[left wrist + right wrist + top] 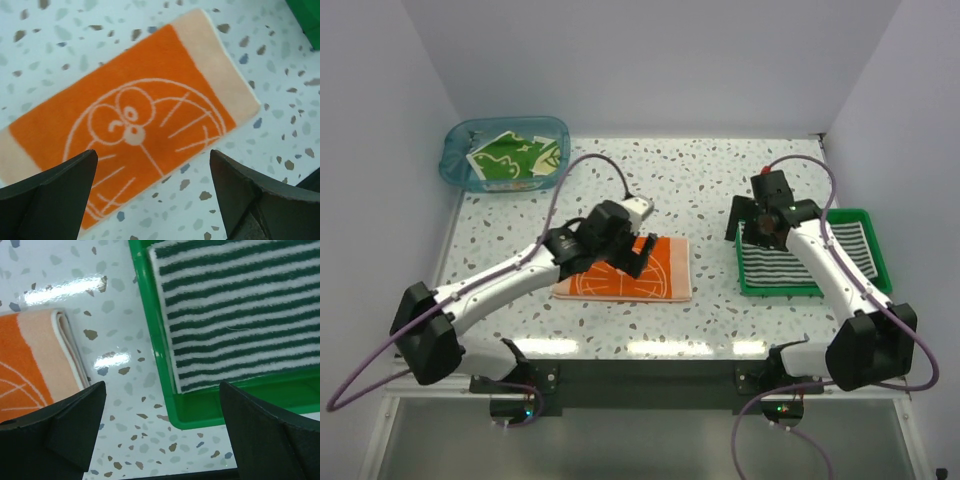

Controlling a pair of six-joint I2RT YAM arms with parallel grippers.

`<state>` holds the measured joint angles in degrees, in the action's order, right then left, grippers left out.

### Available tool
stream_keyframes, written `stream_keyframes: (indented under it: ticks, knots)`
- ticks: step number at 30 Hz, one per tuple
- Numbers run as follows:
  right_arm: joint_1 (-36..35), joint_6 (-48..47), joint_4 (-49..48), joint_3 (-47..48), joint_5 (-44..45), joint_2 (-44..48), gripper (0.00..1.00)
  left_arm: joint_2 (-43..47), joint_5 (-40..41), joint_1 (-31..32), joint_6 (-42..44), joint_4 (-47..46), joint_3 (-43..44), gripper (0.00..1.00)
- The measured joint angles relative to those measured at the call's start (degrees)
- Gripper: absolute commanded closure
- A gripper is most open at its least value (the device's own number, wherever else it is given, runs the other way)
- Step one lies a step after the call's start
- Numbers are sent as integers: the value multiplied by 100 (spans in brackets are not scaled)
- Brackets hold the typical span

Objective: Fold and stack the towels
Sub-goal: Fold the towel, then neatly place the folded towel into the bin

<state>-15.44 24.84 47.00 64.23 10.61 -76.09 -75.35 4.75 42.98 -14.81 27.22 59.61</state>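
The orange towel (655, 272) with the white cartoon face lies folded flat on the table, and the left wrist view shows it as an orange towel (130, 115) with pale end bands. My left gripper (632, 256) hovers over its middle, open and holding nothing (154, 165). The green-and-white striped towel (840, 250) lies folded in the green tray (775, 291). My right gripper (752, 228) hangs open over the tray's left edge, empty (162, 400), with the striped towel (235, 315) to one side and the orange towel's folded edge (60, 340) to the other. The green patterned towel (510, 158) sits in a blue bin.
The translucent blue bin (460, 135) stands at the back left corner. The green tray's rim (160, 365) rises from the speckled table between the two towels. A corner of the green tray (307, 15) shows in the left wrist view. White walls close the back and sides.
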Motion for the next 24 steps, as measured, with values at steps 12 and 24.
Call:
stream_keyframes:
  ticks: [12,24]
  knots:
    - [914,-201,243,-444,-96,527,1,-2221,494,2323,1104,-247,944,24]
    - [979,-197,299,-1029,-420,929,1,-3344,870,2546,1714,-409,1414,31]
